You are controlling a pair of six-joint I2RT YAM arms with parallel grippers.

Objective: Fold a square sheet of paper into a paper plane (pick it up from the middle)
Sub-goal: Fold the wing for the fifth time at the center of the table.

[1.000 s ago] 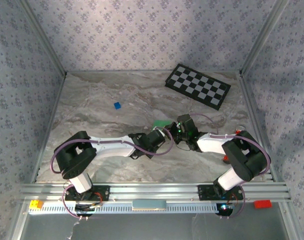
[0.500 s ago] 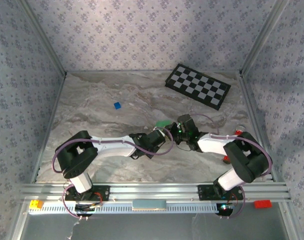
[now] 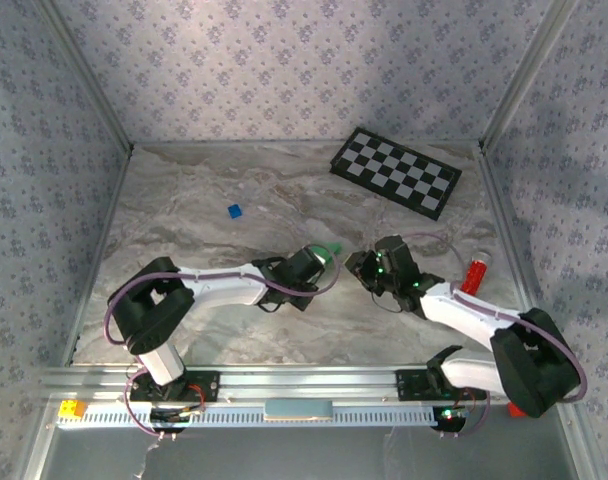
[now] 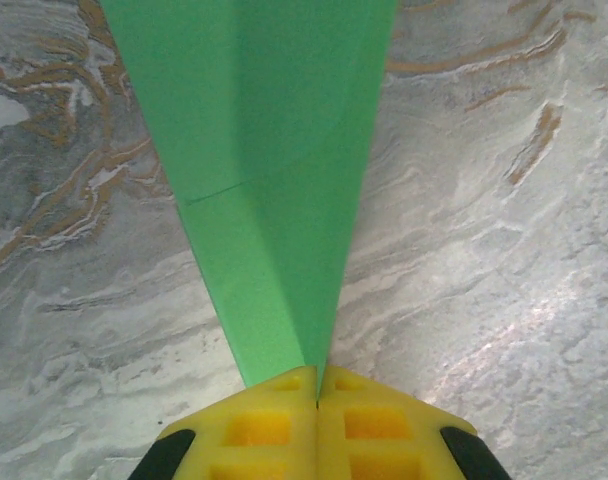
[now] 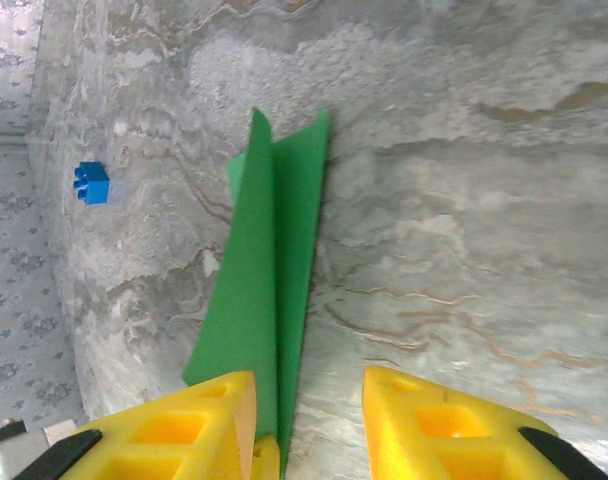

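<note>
Near the middle of the table (image 3: 184,220), slightly toward its near edge, the left gripper (image 3: 312,266) is clamped on the paper plane (image 3: 331,248). In the left wrist view its yellow fingertips meet with no gap around the narrow end of the green paper (image 4: 264,150), and the gripper (image 4: 316,385) holds it along the centre crease. From that pinch the folded layers widen away from the fingers over the marbled surface. Whether the plane's far end rests on the table or hangs just above it cannot be told.

Just beside it, toward the right edge, the right gripper (image 3: 369,268) faces the left one with its jaws parted. In the right wrist view a clear gap of bare table shows between the two yellow pads (image 5: 309,420). The plane (image 5: 269,280) runs along the inner face of the left-hand pad (image 5: 199,425), with its layers standing on edge. The other pad stands apart from the paper.

Farther out, a small blue block (image 3: 234,211) sits well apart from the plane, toward the far left corner. A black-and-white checkerboard (image 3: 395,172) lies tilted near the far right corner. A small red object (image 3: 477,272) lies close to the right edge.
</note>
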